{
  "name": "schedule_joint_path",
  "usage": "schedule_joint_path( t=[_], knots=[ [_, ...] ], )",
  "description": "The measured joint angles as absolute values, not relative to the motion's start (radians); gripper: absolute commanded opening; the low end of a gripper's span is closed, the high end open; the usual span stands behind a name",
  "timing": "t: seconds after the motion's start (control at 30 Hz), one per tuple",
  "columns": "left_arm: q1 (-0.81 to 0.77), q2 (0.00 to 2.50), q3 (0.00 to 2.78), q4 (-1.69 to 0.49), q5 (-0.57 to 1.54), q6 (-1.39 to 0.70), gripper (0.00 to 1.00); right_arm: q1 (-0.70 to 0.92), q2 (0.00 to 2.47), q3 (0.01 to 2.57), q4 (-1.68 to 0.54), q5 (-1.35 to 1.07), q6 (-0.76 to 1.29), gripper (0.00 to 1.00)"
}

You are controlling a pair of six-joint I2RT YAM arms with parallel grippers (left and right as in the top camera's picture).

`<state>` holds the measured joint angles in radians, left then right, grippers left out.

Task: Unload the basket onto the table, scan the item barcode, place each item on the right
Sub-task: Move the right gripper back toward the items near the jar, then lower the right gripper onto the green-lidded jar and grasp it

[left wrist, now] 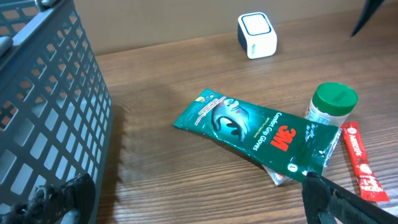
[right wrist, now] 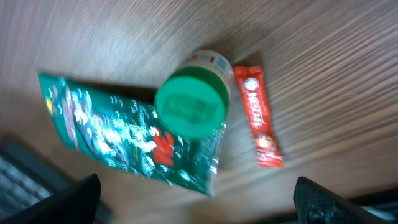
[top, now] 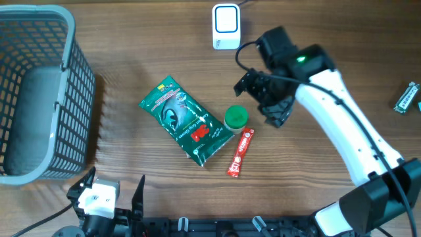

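The white barcode scanner (top: 225,26) (left wrist: 257,35) stands at the table's far edge. Mid-table lie a green 3M glove packet (top: 186,120) (left wrist: 258,134) (right wrist: 127,134), a small green-capped jar (top: 235,118) (left wrist: 331,104) (right wrist: 191,102) and a red stick sachet (top: 241,152) (left wrist: 360,162) (right wrist: 258,115). My right gripper (top: 263,99) (right wrist: 205,202) hangs open just right of and above the jar, holding nothing. My left gripper (top: 110,192) (left wrist: 199,205) stands open high at the near edge, empty, with its right finger (left wrist: 333,199) close to the packet's near corner.
A grey mesh basket (top: 39,99) (left wrist: 43,106) fills the left side. Another small packet (top: 406,99) lies at the far right edge. The right arm's white link (top: 348,138) stretches from the near right corner toward mid-table.
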<state>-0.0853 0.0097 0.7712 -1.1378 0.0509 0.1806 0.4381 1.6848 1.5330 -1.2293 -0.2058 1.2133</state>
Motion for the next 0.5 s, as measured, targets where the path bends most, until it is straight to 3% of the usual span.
schedule_joint_path(
  t=[0.07, 0.27, 0.5],
  knots=[
    [-0.085, 0.010, 0.771, -1.137, 0.051, 0.181, 1.00, 0.463, 1.685, 1.439, -1.137, -0.197, 1.355, 1.00],
    [-0.085, 0.010, 0.771, -1.138, 0.051, 0.181, 1.00, 0.471, 1.695, 1.208, -0.780, -0.202, 1.523, 1.00],
    [-0.085, 0.010, 0.771, -1.138, 0.051, 0.181, 1.00, 0.471, 1.729, 1.185, -0.759, -0.208, 1.574, 0.98]
  ],
)
